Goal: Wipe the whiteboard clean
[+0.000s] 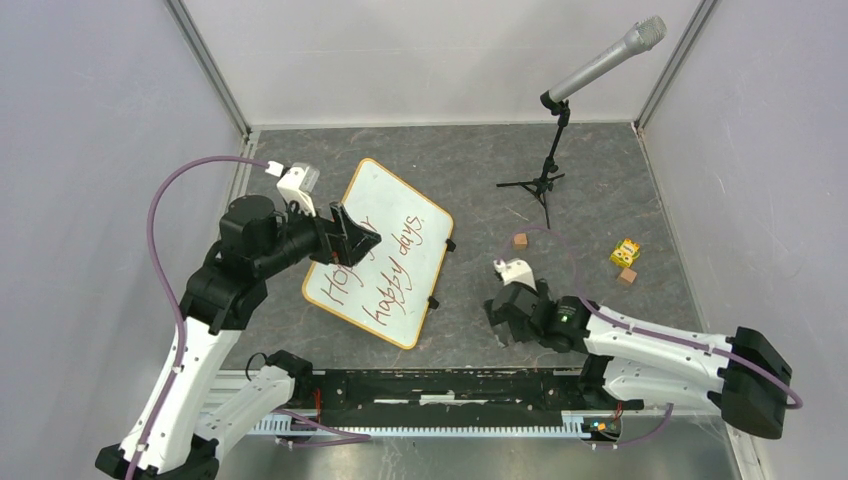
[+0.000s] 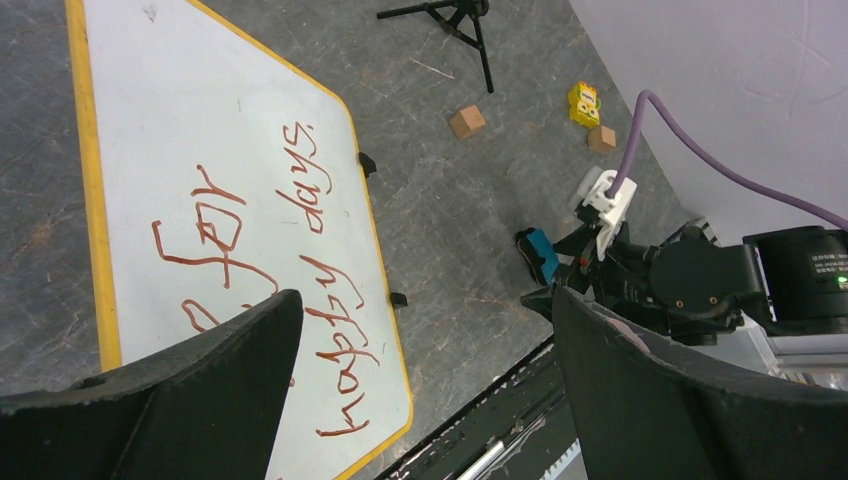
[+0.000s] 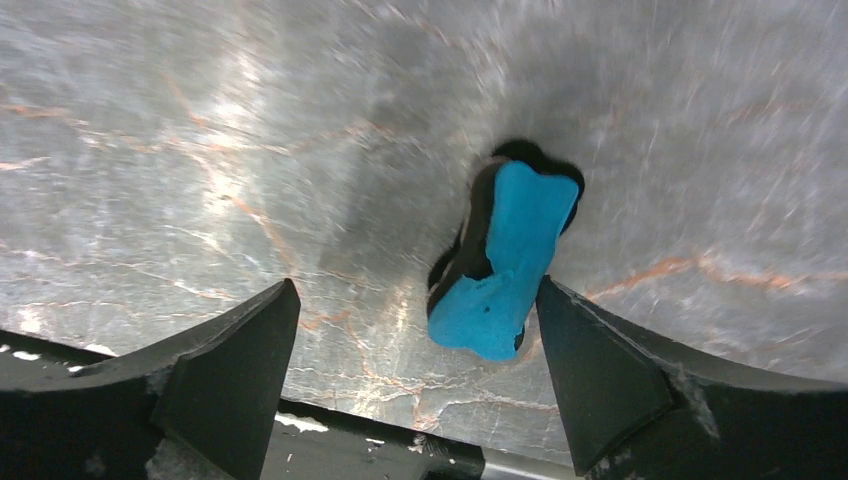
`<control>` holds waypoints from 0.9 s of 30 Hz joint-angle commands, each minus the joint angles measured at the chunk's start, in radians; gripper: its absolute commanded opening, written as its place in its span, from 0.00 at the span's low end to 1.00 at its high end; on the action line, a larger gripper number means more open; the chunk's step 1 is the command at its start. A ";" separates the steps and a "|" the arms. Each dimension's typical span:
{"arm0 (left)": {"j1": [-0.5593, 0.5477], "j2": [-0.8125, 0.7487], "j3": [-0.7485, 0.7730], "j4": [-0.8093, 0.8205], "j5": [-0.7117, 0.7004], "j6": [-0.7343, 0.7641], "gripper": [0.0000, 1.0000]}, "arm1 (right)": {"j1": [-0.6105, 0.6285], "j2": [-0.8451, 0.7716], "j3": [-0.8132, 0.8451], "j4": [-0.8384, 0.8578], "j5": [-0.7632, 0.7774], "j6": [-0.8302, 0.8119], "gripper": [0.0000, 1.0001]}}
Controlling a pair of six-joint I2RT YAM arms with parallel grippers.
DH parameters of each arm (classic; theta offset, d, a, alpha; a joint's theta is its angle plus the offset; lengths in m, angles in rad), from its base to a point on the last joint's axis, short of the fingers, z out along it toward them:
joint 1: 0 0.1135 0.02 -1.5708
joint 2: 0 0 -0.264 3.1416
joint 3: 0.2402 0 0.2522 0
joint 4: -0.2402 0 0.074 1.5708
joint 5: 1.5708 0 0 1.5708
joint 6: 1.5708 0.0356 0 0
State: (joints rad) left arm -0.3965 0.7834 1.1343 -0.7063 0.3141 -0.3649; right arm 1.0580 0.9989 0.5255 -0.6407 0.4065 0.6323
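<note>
Right gripper (image 3: 415, 290): jaws apart, blue eraser (image 3: 505, 255) lying on grey table (image 3: 200, 150) between them. Left gripper (image 2: 425, 297): jaws apart, over whiteboard (image 2: 200, 120) bearing red handwriting.

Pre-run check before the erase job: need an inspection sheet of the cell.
Surface: grey stone-pattern table, no spills seen.
Job's things: whiteboard lies flat, red-brown writing not erased; blue eraser on the table to its right.
Clutter: microphone on tripod, two brown cubes, yellow block.
Claws: left claw open above whiteboard; right claw open, straddling eraser, not gripping.
Cables: one purple cable per arm, neither on the whiteboard.
Surroundings: plain walls, metal corner posts.
</note>
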 commanded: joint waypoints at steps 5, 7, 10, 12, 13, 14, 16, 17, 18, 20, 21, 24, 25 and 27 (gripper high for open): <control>0.003 0.002 0.078 -0.009 0.005 -0.002 1.00 | 0.073 0.177 0.068 0.500 -0.061 -0.537 0.98; 0.003 0.003 0.082 -0.002 0.046 -0.032 1.00 | 0.073 0.205 0.008 0.698 -0.158 -0.615 0.98; 0.003 0.000 0.070 0.045 0.124 -0.095 1.00 | 0.073 0.260 -0.053 0.899 -0.269 -0.667 0.98; 0.005 0.001 0.061 0.070 0.151 -0.124 1.00 | 0.072 0.306 -0.085 1.035 -0.313 -0.676 0.96; 0.002 0.004 0.061 0.077 0.157 -0.133 1.00 | 0.072 0.333 -0.087 1.068 -0.334 -0.684 0.93; 0.003 0.008 0.062 0.078 0.161 -0.136 1.00 | 0.071 0.366 -0.085 1.097 -0.343 -0.690 0.87; 0.003 0.017 0.066 0.078 0.167 -0.141 1.00 | 0.069 0.424 -0.096 1.159 -0.349 -0.705 0.84; 0.003 0.019 0.067 0.081 0.170 -0.140 1.00 | 0.069 0.451 -0.105 1.191 -0.359 -0.719 0.82; 0.003 0.023 0.067 0.082 0.173 -0.143 1.00 | 0.069 0.469 -0.113 1.228 -0.369 -0.729 0.80; 0.003 0.028 0.065 0.086 0.179 -0.144 1.00 | 0.068 0.502 -0.129 1.285 -0.372 -0.738 0.78; 0.003 0.029 0.063 0.089 0.180 -0.146 1.00 | 0.063 0.516 -0.129 1.305 -0.374 -0.738 0.74; 0.003 0.034 0.057 0.099 0.183 -0.148 1.00 | 0.044 0.547 -0.133 1.360 -0.403 -0.735 0.71; 0.004 0.037 0.056 0.100 0.181 -0.149 1.00 | 0.037 0.556 -0.133 1.377 -0.429 -0.731 0.71; 0.004 0.043 0.060 0.096 0.178 -0.150 1.00 | 0.017 0.578 -0.131 1.399 -0.456 -0.722 0.71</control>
State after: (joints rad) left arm -0.3965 0.8204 1.1797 -0.6571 0.4595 -0.4789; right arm 1.1065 1.5375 0.4011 0.6205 0.0189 -0.0769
